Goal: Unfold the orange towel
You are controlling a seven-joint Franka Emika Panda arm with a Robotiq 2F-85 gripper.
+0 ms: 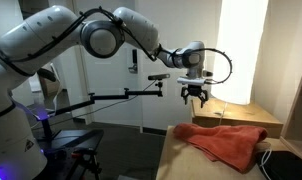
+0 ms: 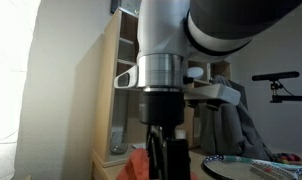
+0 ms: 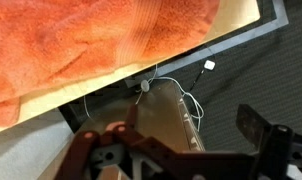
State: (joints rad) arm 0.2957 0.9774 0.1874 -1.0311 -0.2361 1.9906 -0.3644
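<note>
Hovering with its jaws spread wide and nothing between them, the gripper fills the lower edge of the wrist view. Just beyond it a thin white cable lies over a dark surface. Further on comes the orange towel, rumpled on a pale wooden top. In an exterior view the gripper hangs above the orange towel and apart from it, with the light wooden box behind.

I judge that the task is at its beginning: the cloth looks bunched and folded over itself, and no grasp is made yet. The step in hand is the approach. The next move calls for lowering to one free edge or corner, pinching only the upper layer, then lifting and drawing it outward so that the fold opens.

Several things are hard to tell. The wrist view cuts the cloth at the top and left, so its corners do not show there. In an exterior view the arm blocks almost everything; only a small piece of the orange towel shows beside the gripper, whose fingertips are cut off at the lower edge. Where the fold line runs, I cannot tell.
</note>
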